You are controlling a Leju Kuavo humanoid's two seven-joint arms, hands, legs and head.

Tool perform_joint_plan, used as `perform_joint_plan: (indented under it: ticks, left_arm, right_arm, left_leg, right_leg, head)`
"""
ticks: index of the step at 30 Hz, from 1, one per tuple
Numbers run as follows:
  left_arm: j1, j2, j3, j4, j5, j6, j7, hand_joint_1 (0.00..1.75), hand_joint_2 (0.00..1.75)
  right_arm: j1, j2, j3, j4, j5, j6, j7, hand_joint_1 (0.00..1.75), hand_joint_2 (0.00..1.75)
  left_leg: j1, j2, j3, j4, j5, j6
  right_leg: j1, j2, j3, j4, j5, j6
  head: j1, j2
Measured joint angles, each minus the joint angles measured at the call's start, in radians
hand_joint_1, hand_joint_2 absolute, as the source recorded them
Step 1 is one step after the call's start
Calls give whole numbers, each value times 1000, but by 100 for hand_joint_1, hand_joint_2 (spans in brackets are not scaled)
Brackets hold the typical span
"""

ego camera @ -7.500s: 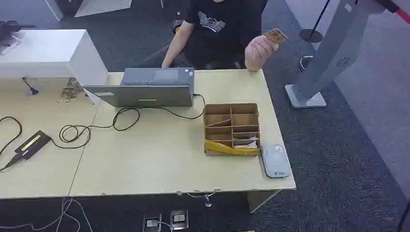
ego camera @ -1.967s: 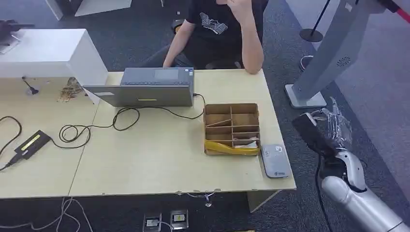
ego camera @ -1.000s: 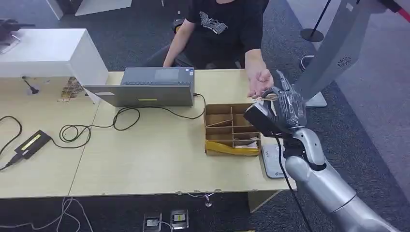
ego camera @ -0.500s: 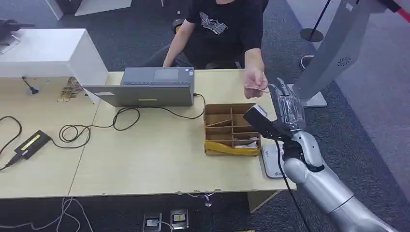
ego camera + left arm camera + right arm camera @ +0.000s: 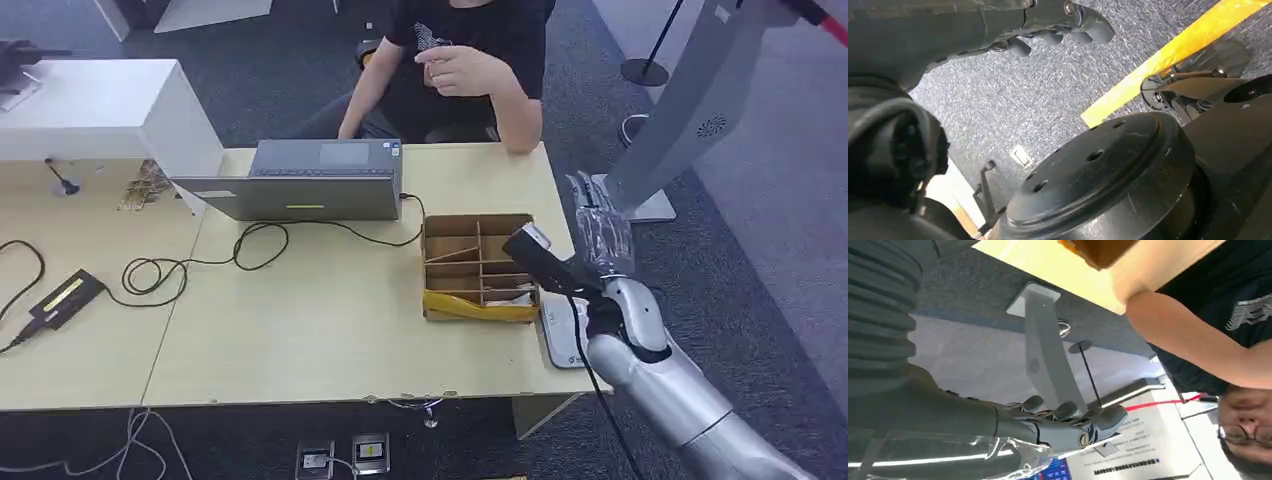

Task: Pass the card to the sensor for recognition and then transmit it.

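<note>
My right hand (image 5: 600, 232), wrapped in clear crinkled plastic, is raised off the table's right edge, just right of the brown divided box (image 5: 478, 217). Its fingers (image 5: 1063, 426) lie stretched out side by side. The plastic and fingers hide whether the card lies in it. The grey card sensor (image 5: 558, 335) lies flat at the table's right front corner, below my wrist. The person (image 5: 470, 40) sits behind the table with a hand drawn back to the chest. My left hand (image 5: 1058, 22) hangs over the carpet, holding nothing.
A grey laptop (image 5: 320, 180) with its cable stands mid-table (image 5: 330, 320). A black adapter (image 5: 65, 297) lies at the left and a white box (image 5: 100, 105) at the back left. A grey slanted stand (image 5: 680, 110) rises on the floor to the right.
The person held out the card to my raised right hand, then pulled the hand back to the chest. My right hand has sunk a good way toward the sensor.
</note>
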Motion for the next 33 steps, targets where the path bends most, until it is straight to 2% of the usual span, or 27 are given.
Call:
perform_joint_plan:
  ticks: [8,14,21,26,33]
  left_arm:
    - [2,1,1,1,4,0,0,0,0]
    - [8,1,2,1,15,0,0,0,0]
    - [12,1,7,1,19,0,0,0,0]
    - [12,1,10,1,17,0,0,0,0]
    - [11,1,20,1,14,0,0,0,0]
  right_arm:
    - [14,-61,17,-110,49,164,90,0,175]
    - [22,-94,36,-188,70,245,114,0,175]
    - [29,-106,66,-218,78,257,122,0,175]
    - [41,-106,84,-211,56,246,94,0,175]
    - [54,-103,118,-174,46,193,58,0,175]
  left_leg:
    - [0,1,0,0,0,0]
    - [0,1,0,0,0,0]
    - [0,1,0,0,0,0]
    - [0,1,0,0,0,0]
    - [0,1,0,0,0,0]
  right_leg:
    - [0,1,0,0,0,0]
    - [0,1,0,0,0,0]
    - [0,1,0,0,0,0]
    - [0,1,0,0,0,0]
    - [0,1,0,0,0,0]
  head:
    - [0,0]
    - [0,0]
    - [0,0]
    - [0,0]
    - [0,0]
